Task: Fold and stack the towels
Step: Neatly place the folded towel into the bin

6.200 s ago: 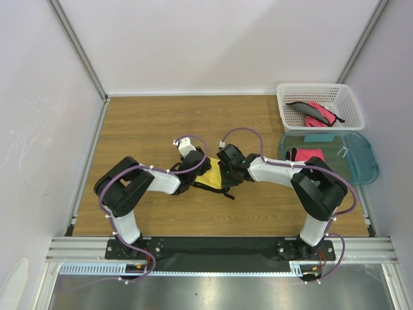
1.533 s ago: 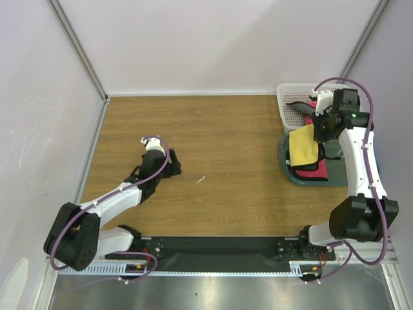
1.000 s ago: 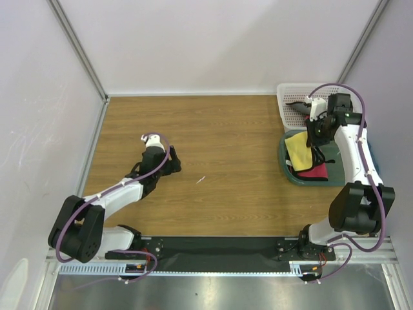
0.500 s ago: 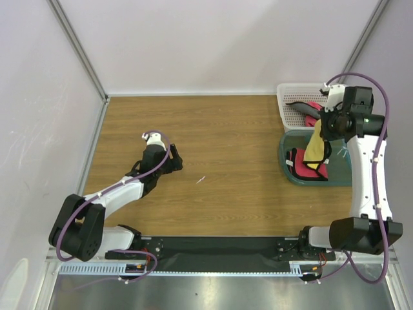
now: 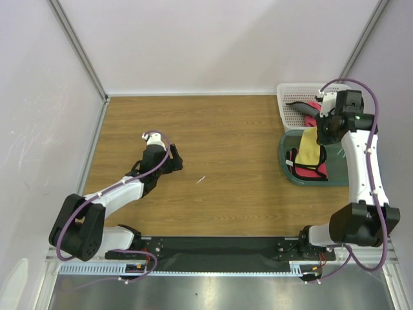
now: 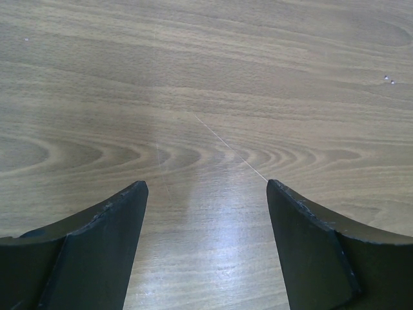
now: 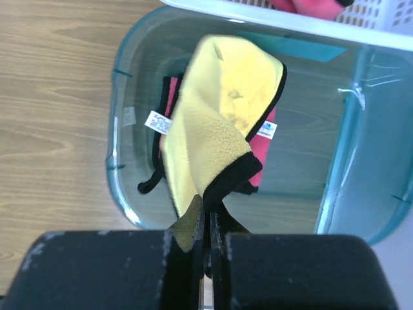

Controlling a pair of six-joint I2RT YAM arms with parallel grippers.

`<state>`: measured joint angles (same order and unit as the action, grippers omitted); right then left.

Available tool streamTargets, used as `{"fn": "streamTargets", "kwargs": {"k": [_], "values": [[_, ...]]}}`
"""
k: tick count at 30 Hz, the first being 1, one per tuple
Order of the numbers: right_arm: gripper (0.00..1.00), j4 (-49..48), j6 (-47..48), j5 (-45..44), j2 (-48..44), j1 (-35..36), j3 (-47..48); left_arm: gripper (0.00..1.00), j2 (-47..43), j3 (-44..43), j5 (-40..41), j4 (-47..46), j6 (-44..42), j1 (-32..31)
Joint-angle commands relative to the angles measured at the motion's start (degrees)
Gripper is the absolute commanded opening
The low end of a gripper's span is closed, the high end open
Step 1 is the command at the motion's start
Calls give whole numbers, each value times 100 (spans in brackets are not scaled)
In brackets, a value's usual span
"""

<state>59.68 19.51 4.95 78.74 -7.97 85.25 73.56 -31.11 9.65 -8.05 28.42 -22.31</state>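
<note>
My right gripper (image 5: 324,131) is shut on a folded yellow towel (image 7: 216,123) with black edging and holds it hanging above the teal tray (image 7: 117,161). The yellow towel (image 5: 312,146) shows over the tray (image 5: 284,169) in the top view. A folded pink towel (image 7: 266,134) lies in the tray under it, also visible in the top view (image 5: 310,171). My left gripper (image 6: 205,194) is open and empty, low over bare wood at the left of the table (image 5: 174,161).
A white basket (image 5: 287,116) with a pink and a dark towel stands at the back right, just behind the tray. A small white scrap (image 5: 201,180) lies on the wood near the table's middle. Enclosure walls surround the table.
Earlier both grippers worked the yellow towel at the table's middle. Since then my right gripper carried it to the tray; in the last half second it shifted slightly. The left arm stays put.
</note>
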Motion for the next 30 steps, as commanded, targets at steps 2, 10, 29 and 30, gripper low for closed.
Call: {"fn": "streamTargets", "kwargs": {"k": [2,10,29,30], "values": [[0,-553,-157,-301,325,-64,-175,81,88,-158,-25,-161,32,51],[0,-1511,-298,-284,414,-398,-869,81,238,-281,-7,-117,14,77],[0,-3893,-351,884,537,-952,-2390,81,510,-483,-77,-91,40,86],[0,-4042,-351,981,555,-952,-2425,81,545,-492,-95,-100,40,86]]}}
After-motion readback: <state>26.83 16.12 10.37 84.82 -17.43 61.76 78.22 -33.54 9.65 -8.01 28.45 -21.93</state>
